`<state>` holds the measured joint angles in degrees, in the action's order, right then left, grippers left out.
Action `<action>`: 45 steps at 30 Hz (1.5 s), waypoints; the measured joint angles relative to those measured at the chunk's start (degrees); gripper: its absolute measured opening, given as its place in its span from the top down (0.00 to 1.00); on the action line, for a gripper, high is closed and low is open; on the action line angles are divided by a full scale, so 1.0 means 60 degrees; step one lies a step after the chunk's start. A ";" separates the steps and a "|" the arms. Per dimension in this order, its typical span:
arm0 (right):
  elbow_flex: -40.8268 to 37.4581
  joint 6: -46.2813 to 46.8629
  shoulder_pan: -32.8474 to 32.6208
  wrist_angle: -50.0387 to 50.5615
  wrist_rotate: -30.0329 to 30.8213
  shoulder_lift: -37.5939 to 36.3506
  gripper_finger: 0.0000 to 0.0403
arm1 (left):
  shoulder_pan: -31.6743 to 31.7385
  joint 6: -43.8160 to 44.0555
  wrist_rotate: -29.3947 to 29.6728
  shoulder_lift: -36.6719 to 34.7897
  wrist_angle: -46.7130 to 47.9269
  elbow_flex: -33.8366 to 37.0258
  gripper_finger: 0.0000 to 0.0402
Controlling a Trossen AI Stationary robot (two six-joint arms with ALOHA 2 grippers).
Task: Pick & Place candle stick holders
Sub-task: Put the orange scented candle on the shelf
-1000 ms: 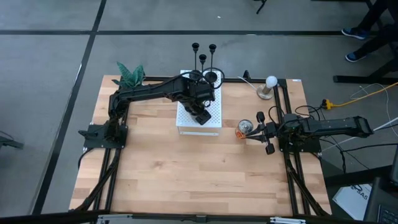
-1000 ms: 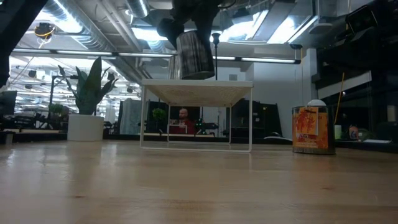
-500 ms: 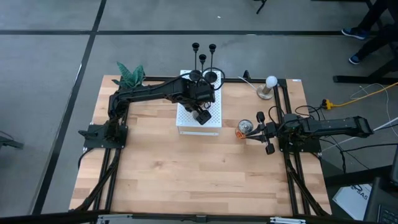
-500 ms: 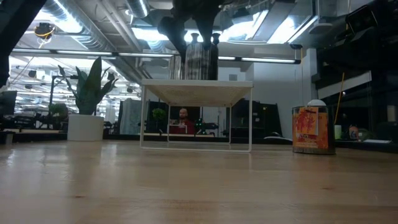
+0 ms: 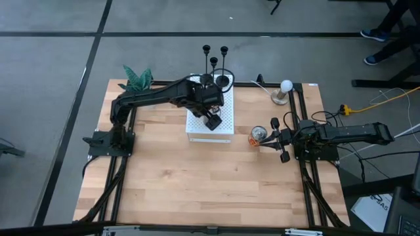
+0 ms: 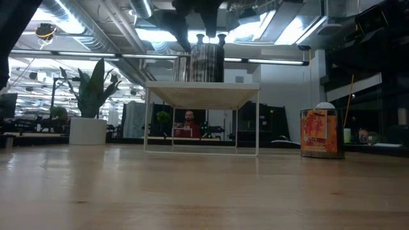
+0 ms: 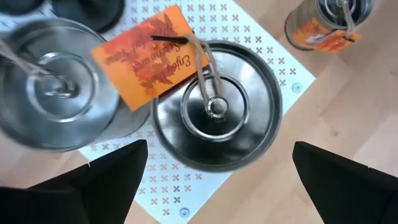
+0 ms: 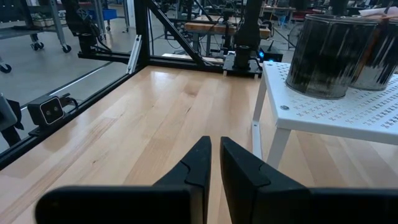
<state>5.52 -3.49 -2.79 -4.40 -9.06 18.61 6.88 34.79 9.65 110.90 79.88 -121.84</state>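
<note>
We found the left end effector poised directly above the white perforated stand near the far middle of the surface, its fingers spread wide with nothing between them. Under it stood a silver tin with an orange tag, and a second tin stood just beside it on the same stand. A third tin sat on the surface beside the right end effector, which rested at the right side with its fingers nearly together and empty.

The candle stick holders stood in a cluster on the far end of the stand, apart from both arms; none was gripped.

We judged that the pick and place was under way, the left arm having just set a tin down on the stand and let go. The next move, in our view, called for the left arm to leave the tins, rise, and draw back without knocking them.
</note>
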 joint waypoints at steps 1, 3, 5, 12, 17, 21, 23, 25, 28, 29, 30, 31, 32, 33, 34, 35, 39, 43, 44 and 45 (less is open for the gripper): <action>0.0003 0.0002 -0.0003 0.0000 -0.0002 0.0002 0.90 | -0.0041 -0.0001 0.0144 -0.0066 0.0009 0.0000 0.00; 0.0003 0.0004 -0.0001 0.0000 0.0000 0.0004 0.90 | -0.0141 -0.0045 0.0399 -0.0175 0.0008 0.0000 0.00; 0.0000 0.0001 -0.0002 0.0000 0.0000 0.0004 0.90 | -0.0240 -0.0170 0.0676 -0.0304 0.0009 0.0000 0.00; 0.0002 0.0000 -0.0001 0.0000 0.0000 0.0001 0.90 | -0.0849 -0.0344 0.2438 -0.0701 -0.0011 -0.0007 0.00; 0.0004 0.0000 -0.0003 0.0000 -0.0004 0.0003 0.90 | -0.1423 -0.0529 0.3462 -0.0785 -0.0063 -0.0007 0.00; 0.0002 0.0000 -0.0002 0.0000 0.0000 0.0004 0.90 | -0.1850 -0.0527 0.4303 -0.0807 -0.0069 -0.0007 0.00; 0.0001 0.0001 -0.0004 0.0000 -0.0002 0.0003 0.90 | -0.2048 -0.0503 0.4562 -0.0807 -0.0130 0.0013 0.00; 0.0002 0.0002 -0.0002 0.0000 -0.0004 0.0004 0.90 | -0.2226 -0.0579 0.4596 -0.0825 -0.0473 0.0178 0.00; 0.0004 0.0003 -0.0004 0.0000 0.0000 0.0003 0.90 | -0.2507 -0.0822 0.4253 -0.0807 -0.0781 0.0350 0.00; 0.0000 0.0001 0.0000 0.0000 -0.0004 0.0000 0.90 | -0.2592 -0.0947 0.4092 -0.0807 -0.0998 0.0391 0.00; 0.0004 0.0002 -0.0004 0.0000 -0.0002 0.0002 0.90 | -0.2673 -0.1147 0.3902 -0.0807 -0.1180 0.0404 0.00; 0.0004 0.0002 -0.0002 0.0000 -0.0002 0.0002 0.90 | -0.2760 -0.1357 0.3702 -0.0807 -0.1328 0.0407 0.00; 0.0004 0.0003 0.0000 0.0000 -0.0003 0.0003 0.90 | -0.2823 -0.1598 0.3470 -0.0807 -0.1570 0.0408 0.00; 0.0003 0.0001 -0.0003 0.0000 0.0000 0.0004 0.90 | -0.2872 -0.1879 0.3168 -0.0807 -0.1934 0.0408 0.00; 0.0004 0.0002 0.0000 0.0000 -0.0004 0.0004 0.90 | -0.2912 -0.2180 0.2800 -0.0807 -0.2306 0.0408 0.00; 0.0004 0.0004 -0.0004 0.0000 0.0000 0.0001 0.90 | -0.2941 -0.2500 0.2357 -0.0807 -0.2644 0.0408 0.00; 0.0000 0.0004 -0.0003 0.0000 -0.0004 0.0004 0.90 | -0.2955 -0.3463 0.0609 -0.0806 -0.3841 0.0412 0.00; 0.0002 0.0001 -0.0001 0.0000 -0.0002 0.0002 0.90 | -0.3010 -0.3962 0.0252 -0.0760 -0.4270 0.0417 0.00; 0.0001 0.0004 -0.0001 0.0000 0.0000 0.0004 0.90 | -0.3012 -0.4016 0.0359 -0.0760 -0.4297 0.0419 0.00; 0.0002 0.0002 -0.0004 0.0000 -0.0001 0.0003 0.90 | -0.3013 -0.4041 0.0527 -0.0760 -0.4308 0.0419 0.00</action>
<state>5.53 -3.47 -2.81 -4.40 -9.07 18.63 -11.20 10.55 12.81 106.34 54.03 -119.33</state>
